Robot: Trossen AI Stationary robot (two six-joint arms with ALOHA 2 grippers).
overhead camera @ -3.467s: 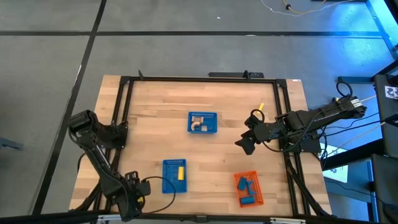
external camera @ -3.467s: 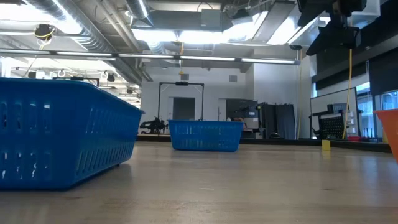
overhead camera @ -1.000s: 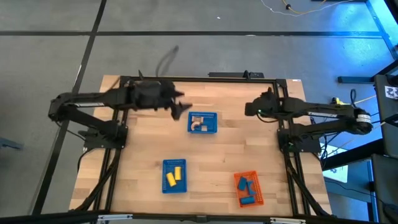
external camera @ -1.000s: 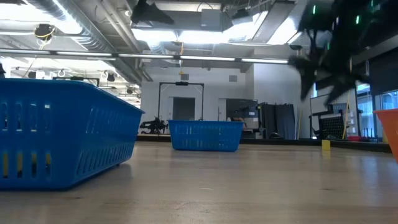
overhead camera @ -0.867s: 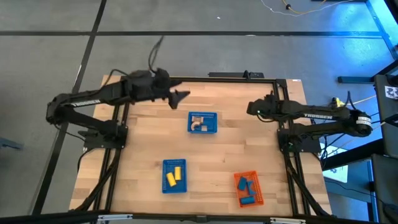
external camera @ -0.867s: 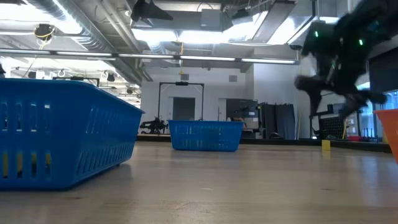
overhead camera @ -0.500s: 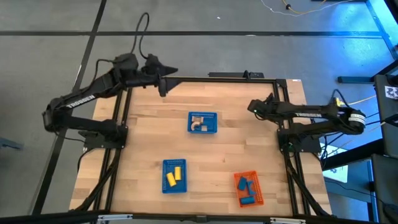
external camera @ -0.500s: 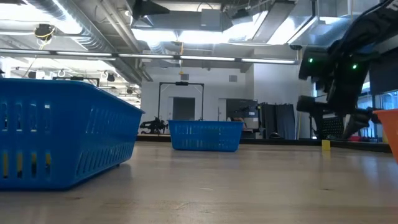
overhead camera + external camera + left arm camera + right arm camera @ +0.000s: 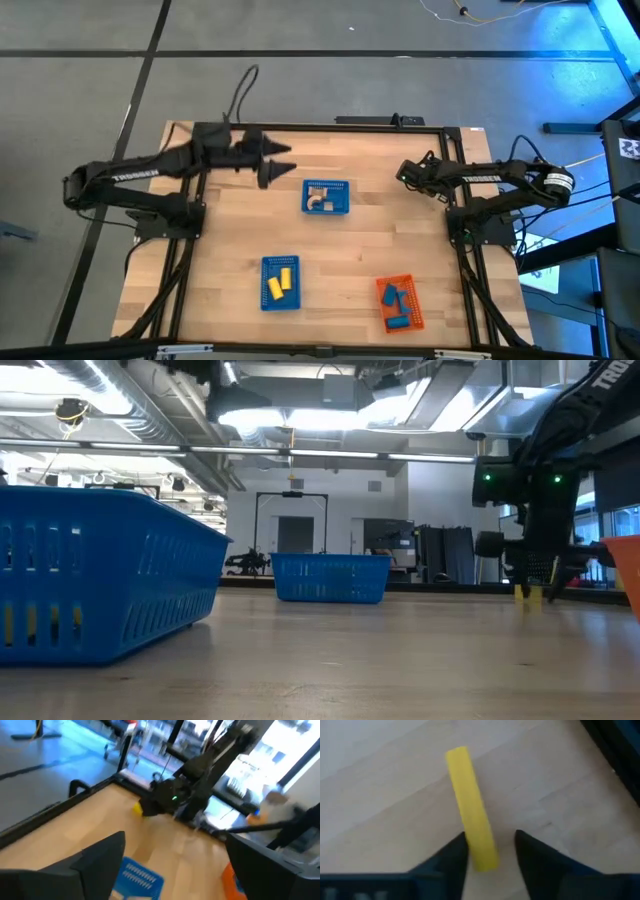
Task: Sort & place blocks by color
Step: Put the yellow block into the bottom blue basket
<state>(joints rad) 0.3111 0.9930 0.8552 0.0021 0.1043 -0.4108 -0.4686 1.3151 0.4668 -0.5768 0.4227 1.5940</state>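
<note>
A yellow bar block [image 9: 470,810] lies flat on the table near its far right corner, also seen as the block [image 9: 530,594] in the low view. My right gripper [image 9: 487,851] is low over it, open, with a finger on either side of the bar's nearer end. My left gripper [image 9: 276,160] hovers open, high over the far left of the table. Tan blocks lie in the far blue basket [image 9: 326,197], yellow blocks in the near blue basket [image 9: 280,282], and blue blocks in the orange basket [image 9: 399,303]. My right gripper comes from above, pointing down, with its fingers across one end of the yellow bar [image 9: 482,855]. One finger [image 9: 451,854] stands close against the bar's side and the other stands apart. I cannot tell whether it touches. The bar lies flat on the table.
A black frame rail [image 9: 320,125] runs round the table, and its right side passes close to my right gripper. Bare wood lies between the three baskets. In the low view the near blue basket [image 9: 100,575] fills the left and the orange basket [image 9: 625,570] shows at the right edge.
My right gripper has come down from high above the table to the yellow bar and now straddles its end. My left gripper swung away from the far blue basket toward the far left corner, then came partway back toward the middle. A second yellow block has been put in the near blue basket; the baskets have not moved.
</note>
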